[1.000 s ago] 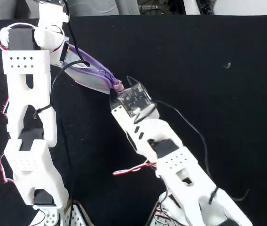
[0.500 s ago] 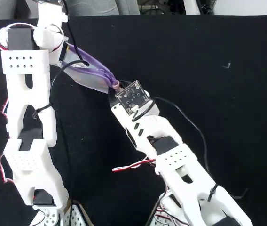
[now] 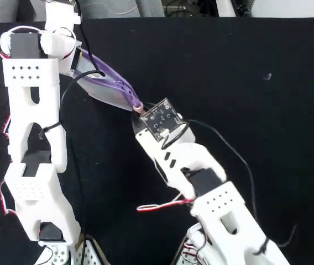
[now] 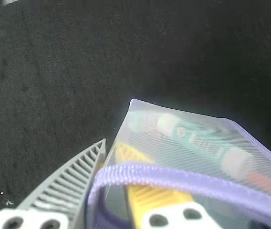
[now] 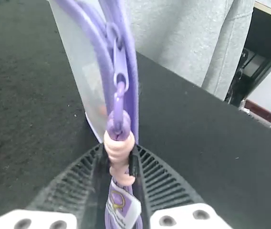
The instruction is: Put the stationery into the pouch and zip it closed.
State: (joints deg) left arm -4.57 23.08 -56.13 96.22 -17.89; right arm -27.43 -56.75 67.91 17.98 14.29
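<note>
A translucent pouch [image 3: 107, 88] with a purple zipper band hangs stretched between my two arms above the black table [image 3: 245, 83]. My left gripper [image 3: 75, 58] is shut on its far end; in the left wrist view the grey and yellow fingers [image 4: 109, 148] clamp the pouch [image 4: 192, 143], and a teal and white pen [image 4: 197, 139] lies inside it. My right gripper [image 3: 139, 113] is shut on the pink zipper pull [image 5: 119, 143] at the pouch's near end. The purple slider [image 5: 119, 67] sits just beyond that pull on the zipper band.
The black table stretches wide to the right of the arms. Grey fabric and dark furniture [image 5: 264, 62] stand behind the table's far edge. A red and white cable [image 3: 160, 205] loops off the right arm's side.
My right arm has drawn back slightly toward its base with the zipper pull, taking the pouch's near end down and to the right. The left arm has stayed put.
</note>
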